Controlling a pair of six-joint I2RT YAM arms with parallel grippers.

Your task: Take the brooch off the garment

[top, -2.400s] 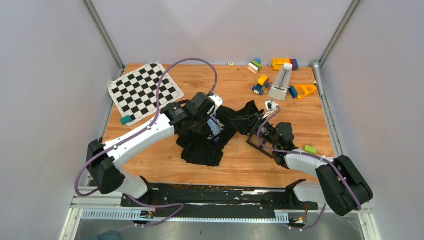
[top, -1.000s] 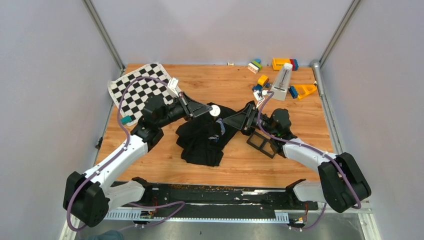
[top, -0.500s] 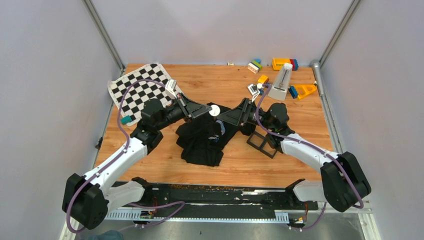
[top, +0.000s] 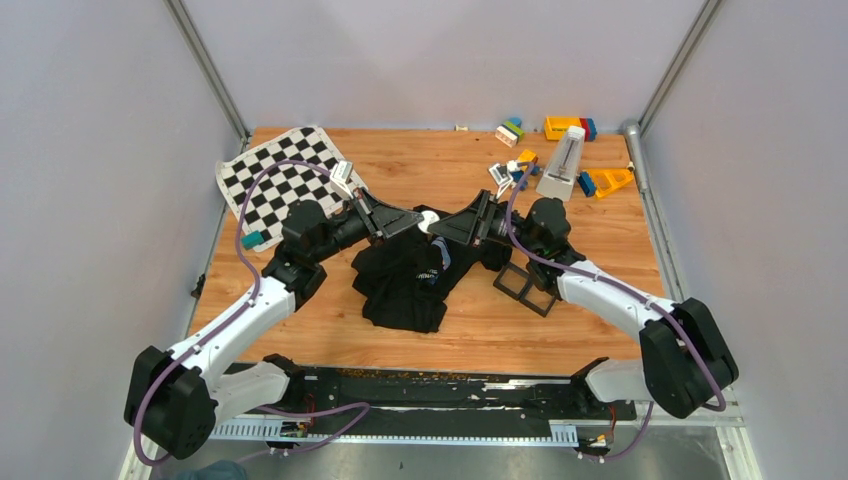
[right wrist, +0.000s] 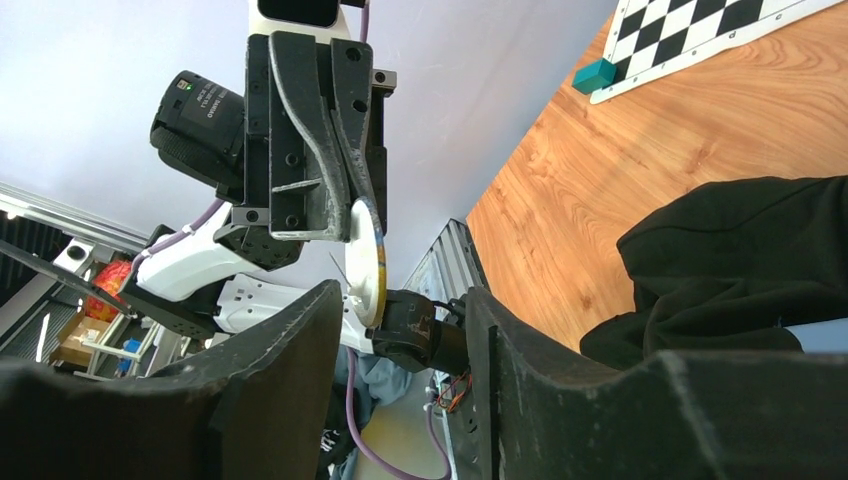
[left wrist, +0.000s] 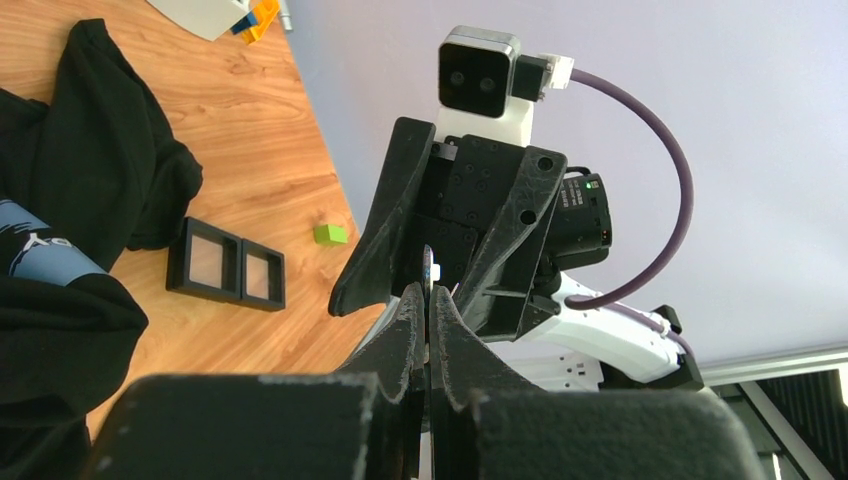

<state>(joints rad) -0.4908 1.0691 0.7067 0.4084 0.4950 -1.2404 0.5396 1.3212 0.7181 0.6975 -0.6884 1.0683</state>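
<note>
Left gripper: the left arm's black two-finger gripper (top: 412, 221) is pinched tight on one edge of the small round white disc brooch (right wrist: 366, 262). Most of the disc sticks out past the fingertips.
Right gripper: the right arm's black two-finger gripper (top: 447, 226) meets it tip to tip, jaws parted to a middling width with one finger on each side of the disc. I cannot tell whether either pad touches it.
Brooch, facing: it stands on edge, flat faces turned toward the left fingers' pads. Both wrist views show it as a thin upright sliver, and being round it has no long axis of its own.
Brooch, look: plain white and thin, with a faint trace of colour along the rim.
Brooch, place: in the air between the two grippers, above the far edge of the cloth and clear of it.
Garment: the black soft-cloth T-shirt (top: 400, 290) lies crumpled on the wooden table (top: 470, 335), its blue and white print (top: 436, 262) facing up.
Nearby: two joined black square frames (top: 524, 286) lie just right of the shirt, with a small green block (left wrist: 331, 234) beyond them.
Further out: a black-and-white chequered mat (top: 285, 178) lies at the far left with a teal block (top: 252, 240) at its near corner. Coloured toy blocks (top: 565, 127) sit at the far right.
</note>
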